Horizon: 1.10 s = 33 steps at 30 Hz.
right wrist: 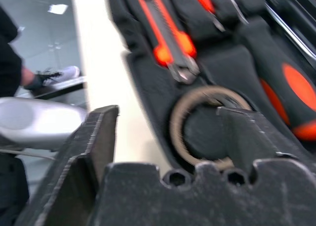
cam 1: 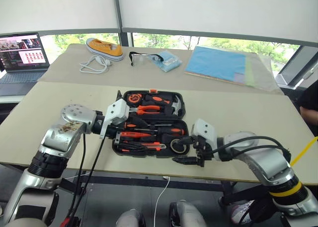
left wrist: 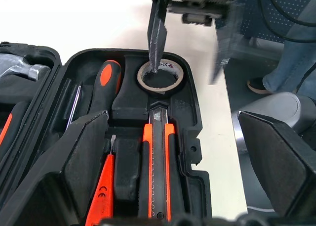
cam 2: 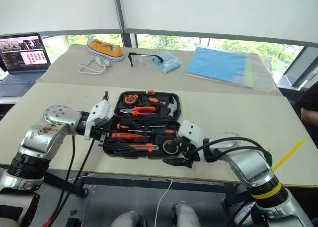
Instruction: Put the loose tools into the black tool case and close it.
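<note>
Right gripper (cam 1: 188, 160) hangs at the near right corner of the black tool case (cam 1: 149, 125), its fingers spread; in the left wrist view one finger dips into the hole of the small tape roll (left wrist: 160, 75) while the other stands outside the case wall, so nothing is pinched. Left gripper (cam 1: 117, 133) sits at the case's left side over the near half, fingers spread wide and holding nothing.

The case lies open near the front edge of the table (cam 1: 44, 117), its far half carrying pliers (cam 1: 148, 108) and a hammer (cam 1: 174, 106). The near half already holds the tape roll in its round recess, the utility knife (left wrist: 158, 161) beside it, a black-orange screwdriver (left wrist: 104, 85) and the slim orange tester (left wrist: 98, 196), all lying in their moulded beds.

By the look of it, closing is what remains. The case is stiff plastic, moderately heavy with steel inside, and smooth enough to slip. Best hold is probably the far half's outer rim, swung over on the hinge while the other gripper steadies the near half. Any tool sitting proud would likely stop the latch (cam 1: 153, 91) from catching.
</note>
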Motion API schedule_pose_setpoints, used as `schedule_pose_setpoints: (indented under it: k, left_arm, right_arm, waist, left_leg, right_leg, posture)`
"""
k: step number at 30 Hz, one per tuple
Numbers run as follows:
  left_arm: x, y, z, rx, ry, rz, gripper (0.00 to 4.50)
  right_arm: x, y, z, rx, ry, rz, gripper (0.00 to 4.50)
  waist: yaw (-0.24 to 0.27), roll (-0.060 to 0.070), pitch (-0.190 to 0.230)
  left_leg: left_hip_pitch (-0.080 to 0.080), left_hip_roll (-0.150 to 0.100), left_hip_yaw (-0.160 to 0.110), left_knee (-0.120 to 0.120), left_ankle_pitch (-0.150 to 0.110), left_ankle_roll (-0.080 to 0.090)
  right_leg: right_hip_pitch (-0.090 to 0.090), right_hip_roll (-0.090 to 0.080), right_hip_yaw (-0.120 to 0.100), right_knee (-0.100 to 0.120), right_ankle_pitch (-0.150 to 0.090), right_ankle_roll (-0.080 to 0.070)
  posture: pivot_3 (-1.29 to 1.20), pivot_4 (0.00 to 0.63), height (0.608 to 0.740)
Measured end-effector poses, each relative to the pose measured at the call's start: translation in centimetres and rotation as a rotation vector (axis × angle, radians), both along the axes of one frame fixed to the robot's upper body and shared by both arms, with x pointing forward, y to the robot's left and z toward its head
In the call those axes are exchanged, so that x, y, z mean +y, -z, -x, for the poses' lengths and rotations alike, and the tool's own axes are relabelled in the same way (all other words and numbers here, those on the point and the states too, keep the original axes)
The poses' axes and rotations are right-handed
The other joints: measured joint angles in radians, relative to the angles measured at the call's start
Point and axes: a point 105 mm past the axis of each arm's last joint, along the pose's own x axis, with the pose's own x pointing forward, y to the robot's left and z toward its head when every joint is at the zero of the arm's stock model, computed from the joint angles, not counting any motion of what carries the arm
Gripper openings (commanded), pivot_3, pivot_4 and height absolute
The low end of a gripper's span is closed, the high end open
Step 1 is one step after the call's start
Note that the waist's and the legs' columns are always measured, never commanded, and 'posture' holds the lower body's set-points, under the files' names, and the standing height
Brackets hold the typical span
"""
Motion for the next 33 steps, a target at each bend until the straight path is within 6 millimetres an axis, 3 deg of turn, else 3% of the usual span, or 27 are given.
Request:
schedule_pose_setpoints:
  k: [2,5,8,11,13,15,18,20,21,24,29,33]
  left_arm:
    - [0.4,0.3,-0.3,0.004,-0.04,0.001,4.5]
    - [2.6,0.7,-1.5,0.007,-0.187,0.022,3.86]
    - [6.2,0.9,-2.2,-0.007,-0.373,0.03,2.69]
    - [10.7,2.6,-2.0,0.02,-0.558,-0.033,1.62]
    - [12.1,3.2,-1.7,0.028,-0.618,-0.059,0.81]
    - [13.2,3.6,-2.0,-0.009,-0.671,-0.104,0.16]
    - [14.5,4.5,-3.2,-0.053,-0.754,-0.142,0.16]
    - [13.7,5.2,-3.9,-0.049,-0.749,-0.125,0.16]
    - [11.9,5.4,-4.7,-0.044,-0.702,-0.082,0.16]
    - [9.5,5.0,-5.4,-0.049,-0.622,-0.048,0.16]
    - [8.6,4.6,-5.6,-0.035,-0.56,-0.055,0.16]
    - [6.9,4.8,-4.6,0.02,-0.443,-0.077,0.16]
  right_arm:
    - [-0.4,-0.5,-0.3,-0.01,0.024,-0.017,3.63]
    - [-1.6,-1.8,-1.2,-0.023,0.096,-0.066,2.98]
    - [-3.2,-1.8,-2.6,-0.025,0.181,-0.078,1.88]
    - [-5.1,-0.7,-4.2,-0.027,0.272,-0.055,0.86]
    - [-5.9,-0.3,-5.3,-0.04,0.312,-0.046,0.13]
    - [-5.8,-0.3,-6.8,-0.09,0.321,-0.043,0.0]
    - [-5.1,0.2,-8.2,-0.147,0.303,-0.011,0.0]
    - [-5.1,0.9,-8.6,-0.153,0.297,0.013,0.0]
    - [-5.1,1.4,-9.0,-0.158,0.284,0.036,0.0]
    - [-4.7,1.4,-9.0,-0.172,0.24,0.039,0.0]
    - [-5.5,1.4,-7.5,-0.156,0.163,0.038,0.0]
    - [-6.5,1.6,-5.7,-0.144,0.145,0.049,0.0]
  waist:
    - [0.0,0.0,0.0]
    - [-0.004,0.0,0.0]
    - [-0.008,0.0,0.0]
    - [-0.008,0.0,0.0]
    - [-0.004,0.0,0.0]
    - [0.0,0.001,0.0]
    - [0.002,0.001,0.0]
    - [0.006,0.001,0.0]
    - [0.009,0.001,0.0]
    - [0.005,0.0,0.0]
    - [-0.003,0.001,0.0]
    - [0.001,0.001,0.001]
  left_leg:
    - [0.0,0.0,0.0,0.0,0.0,0.0]
    - [0.0,0.001,0.0,0.0,0.0,0.0]
    - [0.002,0.001,0.001,-0.001,0.0,0.0]
    - [0.002,0.001,0.001,-0.002,0.0,0.0]
    - [0.001,0.001,0.001,-0.002,0.0,0.0]
    - [0.001,0.001,0.002,-0.002,0.0,0.0]
    - [0.001,0.001,0.002,-0.003,0.0,0.0]
    - [-0.001,0.001,0.003,-0.002,0.0,0.0]
    - [-0.002,0.0,0.005,-0.002,0.0,0.0]
    - [-0.005,0.001,0.007,-0.001,0.0,0.0]
    - [-0.005,0.002,0.008,-0.002,0.0,0.0]
    - [-0.008,0.001,0.008,-0.002,0.0,0.0]
  right_leg:
    - [0.0,0.0,0.0,0.0,0.0,0.0]
    - [0.0,0.0,0.0,0.0,0.0,0.0]
    - [0.0,0.0,0.001,0.0,0.0,0.0]
    - [0.0,-0.001,0.001,-0.001,0.0,0.0]
    - [-0.001,0.0,0.001,-0.001,0.0,-0.001]
    - [-0.001,-0.001,0.0,-0.001,0.0,-0.001]
    - [-0.001,-0.001,0.0,0.0,0.0,-0.001]
    - [-0.002,-0.001,-0.001,0.0,0.001,-0.002]
    - [-0.002,-0.001,-0.004,0.0,0.004,-0.008]
    - [-0.007,0.0,-0.006,0.001,0.004,-0.008]
    - [-0.007,0.0,-0.01,0.001,0.003,-0.008]
    - [-0.007,-0.002,-0.013,0.0,0.002,-0.007]
  posture:
    - [0.0,0.15,0.718]
    - [0.0,0.15,0.718]
    - [0.0,0.15,0.718]
    - [0.0,0.15,0.718]
    - [0.0,0.15,0.718]
    - [0.0,0.15,0.718]
    - [0.0,0.15,0.718]
    - [0.0,0.15,0.718]
    - [0.0,0.15,0.718]
    - [0.0,0.15,0.718]
    - [0.0,0.15,0.718]
    - [0.0,0.15,0.718]
